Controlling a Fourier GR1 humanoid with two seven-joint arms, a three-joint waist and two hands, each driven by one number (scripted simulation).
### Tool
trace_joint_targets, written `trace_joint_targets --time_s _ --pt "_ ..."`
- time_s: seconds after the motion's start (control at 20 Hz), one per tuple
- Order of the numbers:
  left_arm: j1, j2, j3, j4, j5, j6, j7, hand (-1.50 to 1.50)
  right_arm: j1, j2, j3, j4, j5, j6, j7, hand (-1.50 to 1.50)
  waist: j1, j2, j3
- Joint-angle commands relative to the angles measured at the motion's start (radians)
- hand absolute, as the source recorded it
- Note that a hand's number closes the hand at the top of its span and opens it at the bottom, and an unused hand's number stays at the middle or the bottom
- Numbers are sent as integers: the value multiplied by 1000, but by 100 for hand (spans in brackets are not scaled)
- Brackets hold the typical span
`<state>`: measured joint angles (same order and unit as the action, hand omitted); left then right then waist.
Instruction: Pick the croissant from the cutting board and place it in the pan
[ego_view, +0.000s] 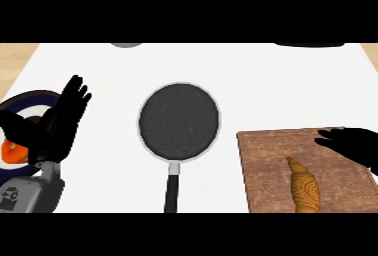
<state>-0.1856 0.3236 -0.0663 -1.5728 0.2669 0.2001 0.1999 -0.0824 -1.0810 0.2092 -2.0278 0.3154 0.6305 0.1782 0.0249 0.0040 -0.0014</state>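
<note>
On cutting board (266, 165) — croissant (303, 187), beside unmarked pan (179, 121).

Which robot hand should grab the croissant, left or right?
Right. The right robot hand is already over the cutting board, off to the right of the croissant. The left robot hand rests open at the far left, beyond the pan.

Croissant (303, 189) lower end cut off by frame; right robot hand (354, 144) partly past edge.
</note>
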Motion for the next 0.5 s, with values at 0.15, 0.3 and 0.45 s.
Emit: trace_joint_targets --time_s 0.15,0.3,0.45 --pt "18 -19 44 63 -4 -31 -50 0 -1 68 84 -169 43 158 164 -150 -30 -5 1" --pt "5 -38 19 17 -31 7 12 0 6 32 99 -131 185 150 71 -150 -30 -5 2" --pt "74 -38 12 -8 -38 -22 -36 0 -78 105 159 -170 227 211 219 -150 -17 -5 1"
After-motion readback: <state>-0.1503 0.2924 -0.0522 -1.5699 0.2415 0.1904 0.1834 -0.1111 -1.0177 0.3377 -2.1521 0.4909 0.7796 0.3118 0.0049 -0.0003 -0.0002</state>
